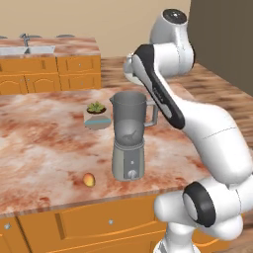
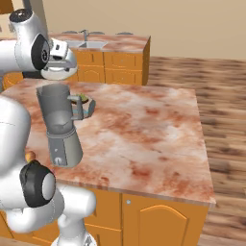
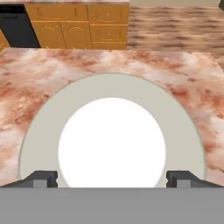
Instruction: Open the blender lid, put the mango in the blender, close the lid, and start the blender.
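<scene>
Lid stage, by the look of it: the blender [image 1: 129, 138] stands near the front edge of the counter [image 2: 144, 125] with its jar mouth bare. The blender lid [image 3: 112, 131] hangs in the air beyond the jar, close under the gripper [image 3: 112, 178]. The claw is spread wide, its tips in front of the lid's grey ring; they grip the disc by its rim. The mango [image 1: 88, 180] lies on the counter just left of the blender base, close to the front edge. A small bowl with a green plant [image 1: 96, 116] sits behind the jar, toward the counter's middle. Judgement: the lid should go down flat on bare counter toward the far side, clear of bowl and fruit and within reach for refitting. The descent on the mango should come straight from above, since a sideways nudge could roll it off the edge. No brand, label or lettering is legible on the blender or cabinets.
</scene>
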